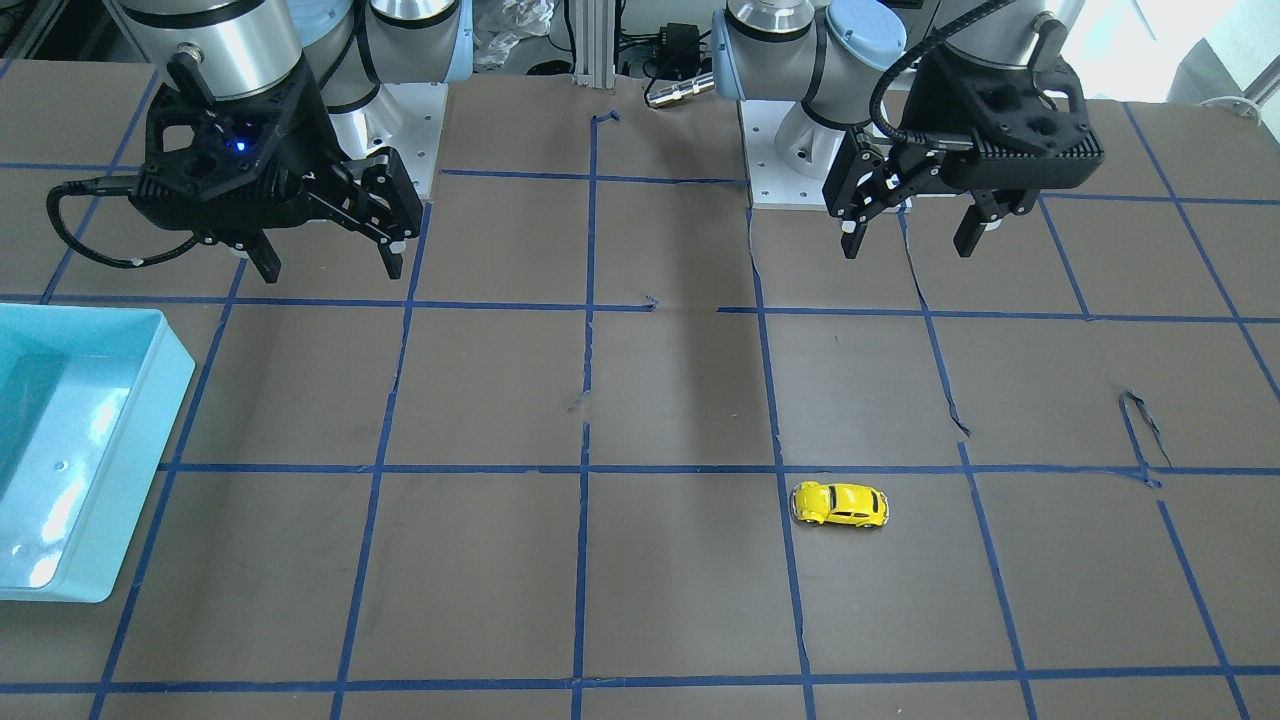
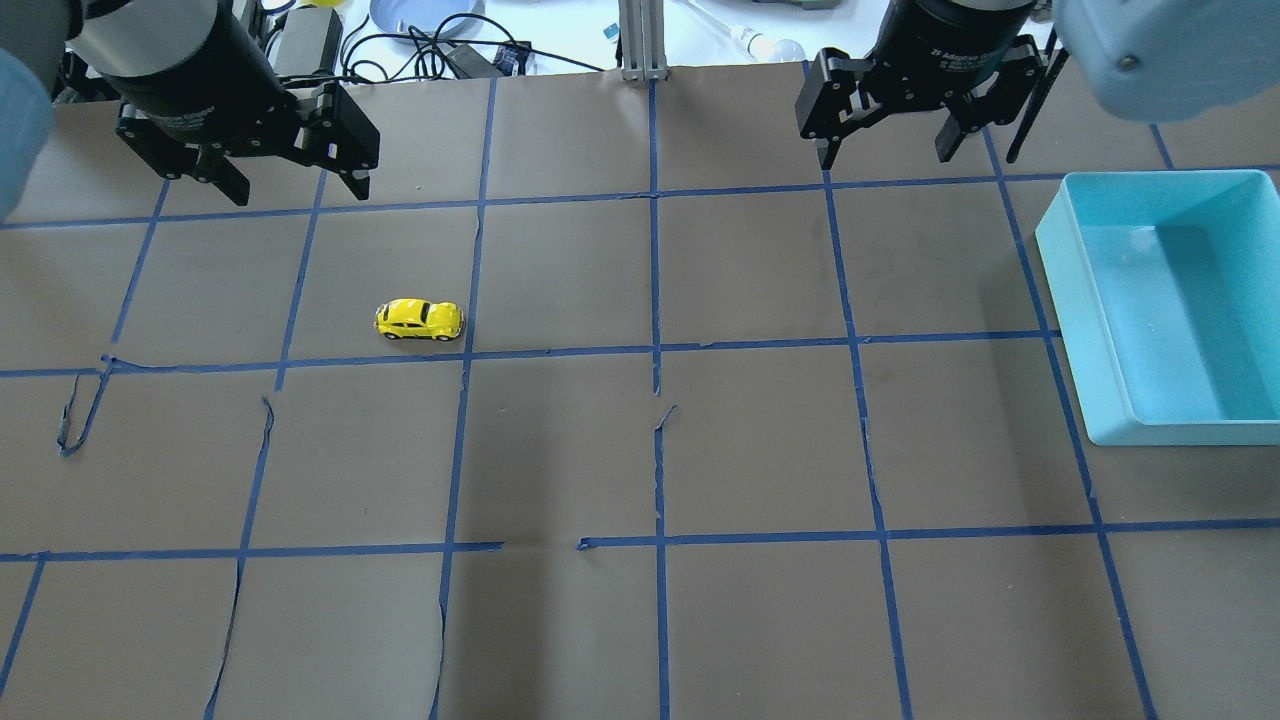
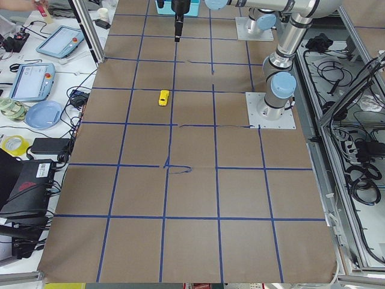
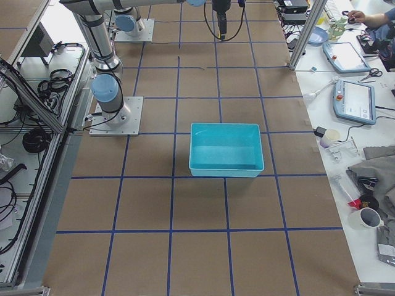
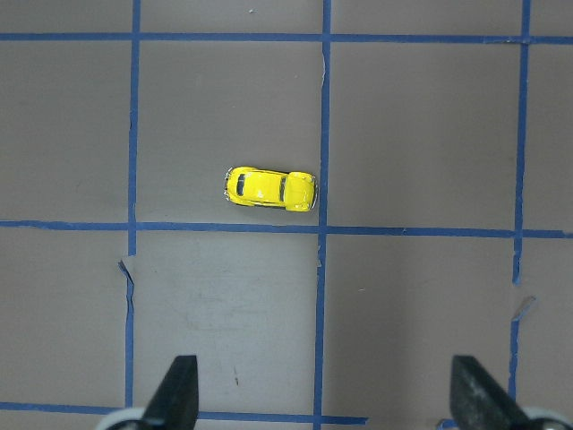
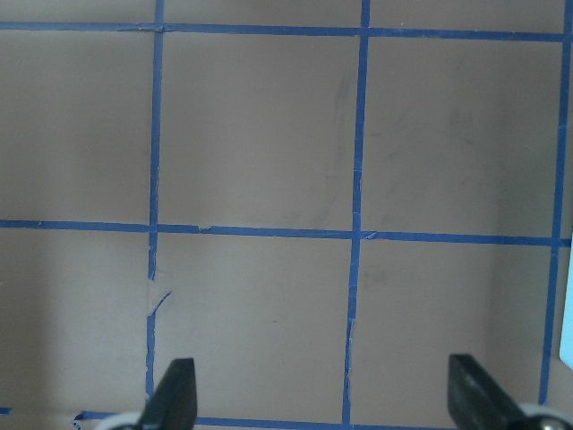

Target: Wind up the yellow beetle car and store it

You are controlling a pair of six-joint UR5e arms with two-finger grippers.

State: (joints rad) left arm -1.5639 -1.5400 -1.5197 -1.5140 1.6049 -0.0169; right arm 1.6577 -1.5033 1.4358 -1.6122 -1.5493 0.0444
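Note:
The yellow beetle car (image 1: 840, 504) stands on its wheels on the brown table, beside a blue tape line; it also shows in the overhead view (image 2: 420, 320), the left side view (image 3: 163, 97) and the left wrist view (image 5: 269, 189). My left gripper (image 2: 300, 190) is open and empty, raised above the table behind the car; it also shows in the front view (image 1: 908, 245) and the left wrist view (image 5: 327, 399). My right gripper (image 2: 886, 158) is open and empty, raised on the other side of the table; it also shows in the front view (image 1: 332, 270) and the right wrist view (image 6: 327, 394).
A light blue bin (image 2: 1080, 330) stands on the table on my right side, with nothing seen in it; it also shows in the front view (image 1: 140, 470) and the right side view (image 4: 225, 169). Blue tape lines grid the brown table (image 2: 650, 450). Operators' gear lies beyond the far edge.

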